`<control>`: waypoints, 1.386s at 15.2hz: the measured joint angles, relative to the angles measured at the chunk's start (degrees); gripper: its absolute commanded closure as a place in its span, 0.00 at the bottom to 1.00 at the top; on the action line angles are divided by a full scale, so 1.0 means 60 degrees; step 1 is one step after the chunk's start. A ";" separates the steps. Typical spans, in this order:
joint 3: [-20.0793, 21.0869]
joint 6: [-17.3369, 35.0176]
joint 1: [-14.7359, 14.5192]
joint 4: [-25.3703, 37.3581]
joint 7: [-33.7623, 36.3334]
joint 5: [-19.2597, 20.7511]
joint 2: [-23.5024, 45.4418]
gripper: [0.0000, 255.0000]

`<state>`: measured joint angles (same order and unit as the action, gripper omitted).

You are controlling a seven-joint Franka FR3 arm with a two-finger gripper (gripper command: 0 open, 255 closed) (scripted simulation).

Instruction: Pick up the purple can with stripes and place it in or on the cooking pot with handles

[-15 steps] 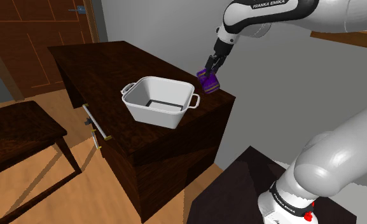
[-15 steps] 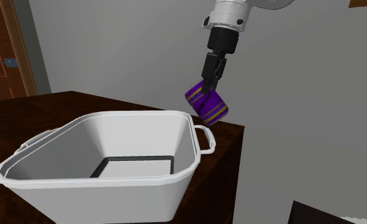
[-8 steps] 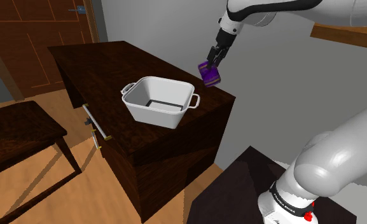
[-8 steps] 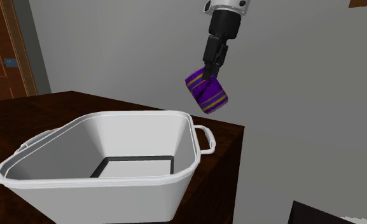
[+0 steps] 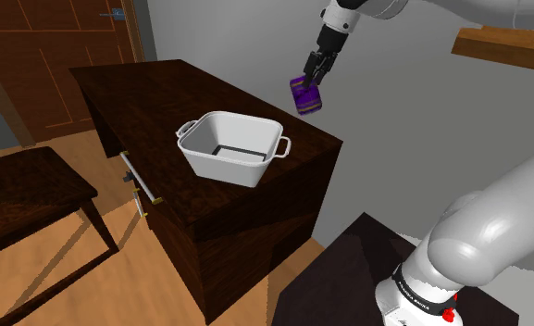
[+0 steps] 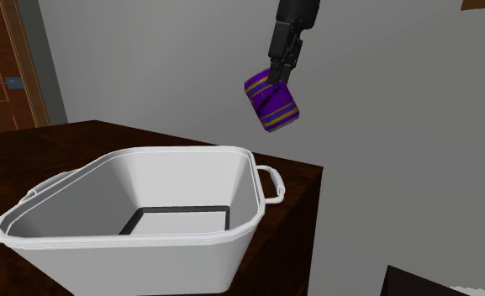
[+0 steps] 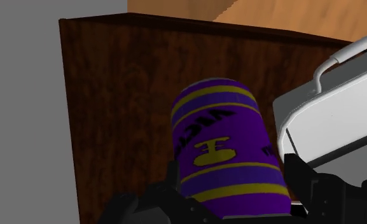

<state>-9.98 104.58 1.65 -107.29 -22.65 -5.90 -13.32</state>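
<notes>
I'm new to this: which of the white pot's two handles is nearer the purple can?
The handle at the second exterior view's right, on the side toward the purple can; the other handle sits across the pot.

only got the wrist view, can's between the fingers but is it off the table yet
observer: yes, in the second exterior view the can hangs from the gripper well above the table, higher than the rim of the pot.
operator: hanging straight
observer: no, it is tilted, its lower end leaning toward the second exterior view's right.
operator: anything in the pot
observer: nothing; the shoulder view shows its floor bare, white with a dark border.
</notes>
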 measured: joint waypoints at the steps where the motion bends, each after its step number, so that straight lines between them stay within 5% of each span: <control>1: 0.0001 -0.0126 -0.0005 0.0178 0.0016 -0.0005 0.0053 1.00; 8: 0.0070 -0.0986 -0.0061 0.1211 0.0223 -0.0006 0.0209 1.00; 21: 0.1890 -0.1129 -0.1130 0.1994 0.3132 0.0212 0.0573 1.00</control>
<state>1.36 97.81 -5.13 -95.32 -3.85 -4.63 -9.88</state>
